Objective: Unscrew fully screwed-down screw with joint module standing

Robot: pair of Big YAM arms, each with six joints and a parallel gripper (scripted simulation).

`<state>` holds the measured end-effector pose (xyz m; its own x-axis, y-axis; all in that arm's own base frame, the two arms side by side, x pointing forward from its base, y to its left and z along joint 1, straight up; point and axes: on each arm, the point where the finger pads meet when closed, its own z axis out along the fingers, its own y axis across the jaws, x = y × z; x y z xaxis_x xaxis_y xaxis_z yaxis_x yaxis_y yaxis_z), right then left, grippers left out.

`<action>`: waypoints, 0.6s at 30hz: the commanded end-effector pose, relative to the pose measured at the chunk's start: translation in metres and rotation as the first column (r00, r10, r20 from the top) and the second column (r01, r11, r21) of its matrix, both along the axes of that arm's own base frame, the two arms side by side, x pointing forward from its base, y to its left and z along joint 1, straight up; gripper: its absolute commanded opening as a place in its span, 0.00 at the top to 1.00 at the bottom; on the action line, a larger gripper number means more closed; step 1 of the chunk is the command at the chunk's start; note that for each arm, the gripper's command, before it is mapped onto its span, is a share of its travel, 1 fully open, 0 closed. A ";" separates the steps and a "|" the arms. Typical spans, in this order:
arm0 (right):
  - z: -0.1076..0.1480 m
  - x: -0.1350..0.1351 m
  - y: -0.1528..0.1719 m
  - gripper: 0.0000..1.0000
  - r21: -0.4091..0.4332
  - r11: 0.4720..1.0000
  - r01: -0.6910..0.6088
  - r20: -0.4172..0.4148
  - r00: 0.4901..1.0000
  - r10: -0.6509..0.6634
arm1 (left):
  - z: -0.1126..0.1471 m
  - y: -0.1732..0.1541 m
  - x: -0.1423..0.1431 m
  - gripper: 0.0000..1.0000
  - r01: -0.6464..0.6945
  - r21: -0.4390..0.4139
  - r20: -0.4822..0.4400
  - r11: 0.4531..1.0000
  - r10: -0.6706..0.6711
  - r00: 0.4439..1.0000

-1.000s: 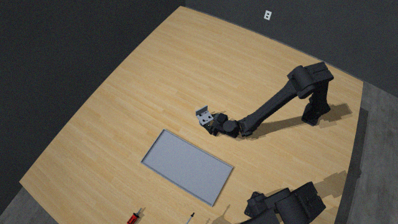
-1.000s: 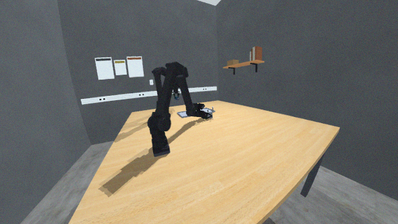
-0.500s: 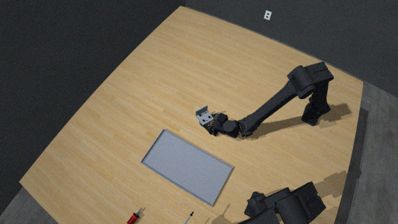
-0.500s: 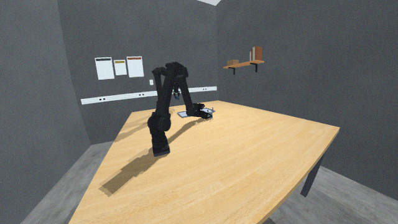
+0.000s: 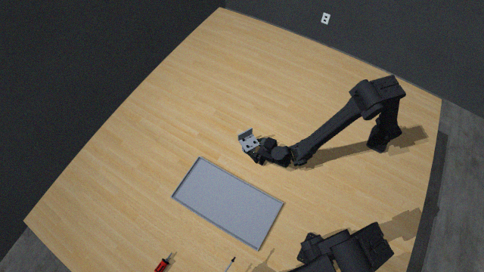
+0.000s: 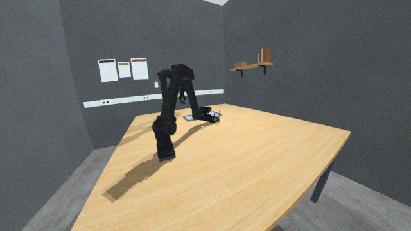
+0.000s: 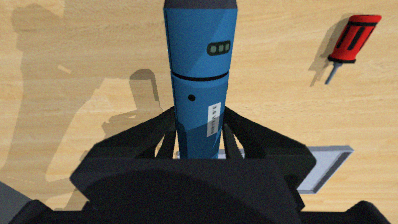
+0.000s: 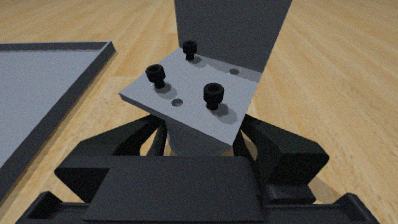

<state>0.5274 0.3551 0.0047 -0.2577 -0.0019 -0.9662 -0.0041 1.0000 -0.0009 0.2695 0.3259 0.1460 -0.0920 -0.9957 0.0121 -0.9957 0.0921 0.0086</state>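
On the wooden table, an empty gray tray [image 5: 228, 204] [image 6: 190, 118] [image 7: 325, 167] [image 8: 45, 95]

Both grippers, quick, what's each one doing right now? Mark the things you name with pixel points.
Left gripper [image 7: 199, 145]: closed on the blue-barrelled electric screwdriver [image 7: 200, 90].
Right gripper [image 8: 200, 137]: closed on the grey joint module [image 8: 192, 140].
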 end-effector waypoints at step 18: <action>0.000 0.009 0.008 0.41 0.012 1.000 -0.001 0.009 1.000 0.001 | -0.001 0.016 0.017 0.58 -0.010 0.066 0.057 0.998 0.007 0.998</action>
<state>0.5274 0.3551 0.0047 -0.2577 -0.0019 -0.9662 -0.0041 1.0000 -0.0009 0.2707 0.3274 0.1237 -0.0919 -0.9958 0.0044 -0.9958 0.0919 0.0034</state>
